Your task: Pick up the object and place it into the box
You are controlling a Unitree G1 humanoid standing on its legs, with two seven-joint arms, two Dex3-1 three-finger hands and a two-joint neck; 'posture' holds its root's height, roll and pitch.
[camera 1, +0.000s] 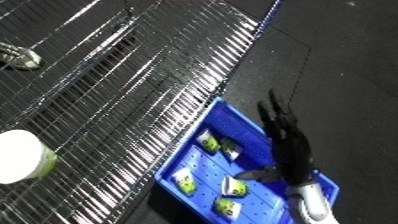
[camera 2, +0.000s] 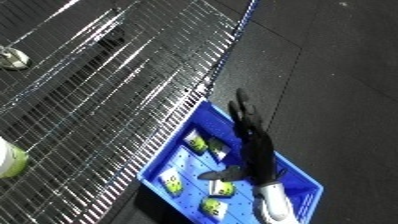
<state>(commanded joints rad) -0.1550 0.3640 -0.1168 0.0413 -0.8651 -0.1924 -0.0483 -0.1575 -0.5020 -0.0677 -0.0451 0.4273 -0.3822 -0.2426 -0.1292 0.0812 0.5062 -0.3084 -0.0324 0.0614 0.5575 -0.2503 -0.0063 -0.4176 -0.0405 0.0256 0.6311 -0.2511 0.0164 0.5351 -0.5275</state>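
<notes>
Stretching across the upper left of both views, a wire shelf (camera 1: pixel 115 85) is the largest thing here, its shiny bars running down to an edge that meets the blue bin (camera 1: pixel 233 120). The bin sits just beside that shelf edge, on the dark floor side, and its perforated bottom holds several small white and green containers (camera 1: pixel 210 143). One lies near the bin's wall closest to the shelf, another at its far end, and others (camera 2: pixel 219 188) rest in the middle, close to the robot's wrist.

On the shelf, well apart from the bin, stands a round pale-green tub with a white lid (camera 1: pixel 22 156); it is the nearest loose object to the bin but is not touching it. Farther still from the bin, by the shelf's left border, is a small metallic thing (camera 1: pixel 19 56) too unclear to name.

The right hand (camera 1: pixel 291 147) hovers over the bin, fingers straight and spread apart, thumb out to the side, holding nothing. The tub lies far to the hand's left, across the bin wall.
</notes>
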